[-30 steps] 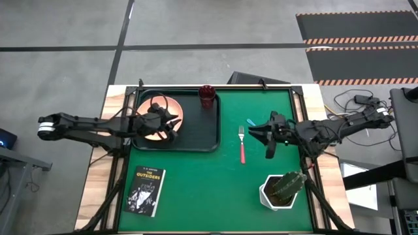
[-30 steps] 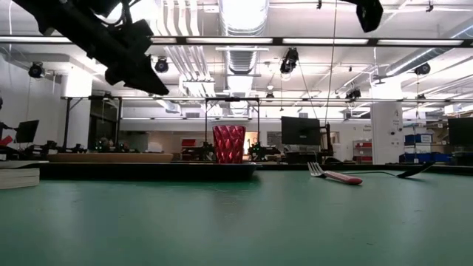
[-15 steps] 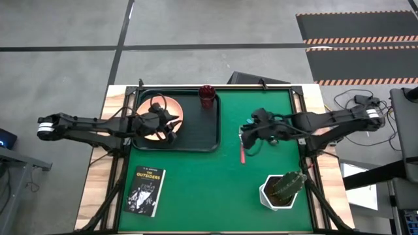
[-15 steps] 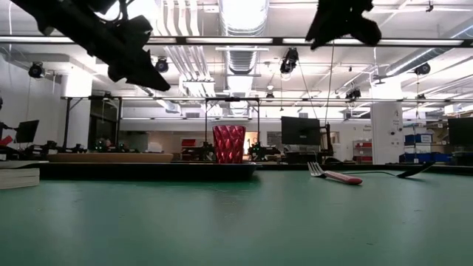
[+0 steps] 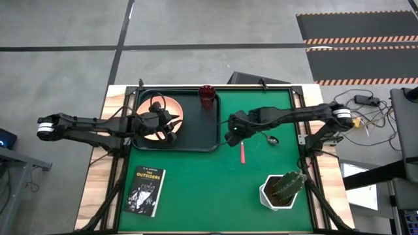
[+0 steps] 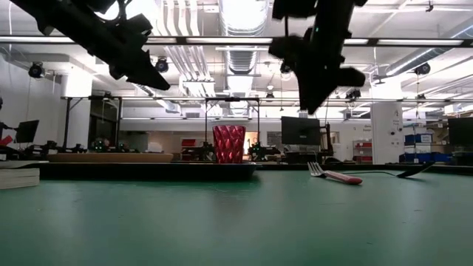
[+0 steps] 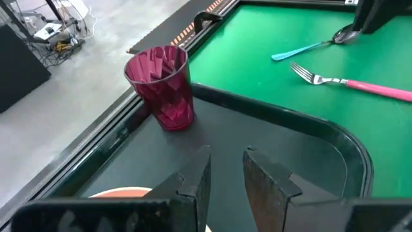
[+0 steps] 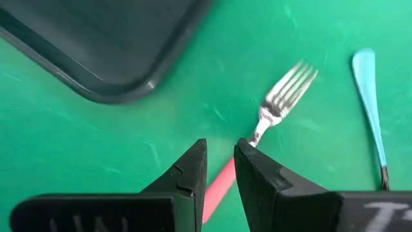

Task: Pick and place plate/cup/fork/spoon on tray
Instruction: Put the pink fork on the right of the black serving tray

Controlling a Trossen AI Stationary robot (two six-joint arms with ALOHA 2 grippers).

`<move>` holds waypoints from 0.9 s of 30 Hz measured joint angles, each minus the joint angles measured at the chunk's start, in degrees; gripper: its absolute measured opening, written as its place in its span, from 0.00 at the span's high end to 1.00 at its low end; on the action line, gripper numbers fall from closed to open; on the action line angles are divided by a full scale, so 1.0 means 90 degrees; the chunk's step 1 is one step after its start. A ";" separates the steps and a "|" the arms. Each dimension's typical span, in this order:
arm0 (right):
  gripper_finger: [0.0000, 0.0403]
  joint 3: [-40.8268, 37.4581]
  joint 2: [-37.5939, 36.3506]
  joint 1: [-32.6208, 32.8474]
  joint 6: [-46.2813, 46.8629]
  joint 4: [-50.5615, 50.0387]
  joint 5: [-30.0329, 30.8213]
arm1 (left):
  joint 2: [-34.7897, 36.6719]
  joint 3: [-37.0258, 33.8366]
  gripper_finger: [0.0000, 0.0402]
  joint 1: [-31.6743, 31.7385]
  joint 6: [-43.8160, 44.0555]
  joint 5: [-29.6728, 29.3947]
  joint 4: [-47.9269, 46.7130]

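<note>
The peach plate [image 5: 151,109] and the dark red cup [image 5: 207,95] stand on the dark tray [image 5: 202,136] at the far left. The pink-handled fork [image 8: 283,96] and the teal-handled spoon [image 8: 368,96] lie side by side on the green mat, right of the tray. My right gripper [image 5: 230,134] hovers well above the fork [image 6: 336,176], its fingers almost together and empty [image 8: 220,169]. My left gripper [image 5: 167,125] hangs above the tray by the plate's near right rim, fingers almost together and empty [image 7: 225,171].
A book [image 5: 145,190] lies on the mat at the near left. A white pot with a cactus [image 5: 282,190] stands at the near right. The tray's right half [image 7: 283,148] is bare apart from the cup.
My right gripper has gone toward the table's left edge, from over the mat's right part to above the fork beside the tray, and has come lower. The fork, spoon, cup and plate have stayed where they were.
</note>
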State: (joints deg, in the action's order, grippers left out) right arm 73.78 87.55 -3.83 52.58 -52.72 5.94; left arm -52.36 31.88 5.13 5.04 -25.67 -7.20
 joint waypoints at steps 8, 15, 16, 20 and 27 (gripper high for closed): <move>0.83 0.0000 0.0820 -0.0025 0.0211 -0.0385 -0.0284 | 0.0007 0.0000 0.82 0.0000 0.0000 0.0182 -0.0129; 0.81 0.0000 0.1250 -0.0022 0.0475 -0.0447 -0.0282 | 0.0024 0.0000 0.82 0.0000 0.0002 0.0185 -0.0126; 0.80 0.0000 0.1303 -0.0021 0.0524 -0.0441 -0.0279 | 0.0024 0.0000 0.82 0.0000 0.0002 0.0184 -0.0126; 0.73 0.0000 0.1435 0.0013 0.0733 -0.0446 -0.0197 | 0.0032 0.0000 0.82 0.0000 0.0002 0.0185 -0.0118; 0.61 -0.0002 0.1639 0.0108 0.0967 -0.0428 -0.0158 | 0.0072 0.0000 0.82 0.0000 -0.0111 0.0185 -0.0129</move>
State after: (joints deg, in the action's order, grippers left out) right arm 73.76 102.30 -2.85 61.28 -56.57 4.52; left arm -51.71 31.88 5.13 4.04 -24.01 -8.36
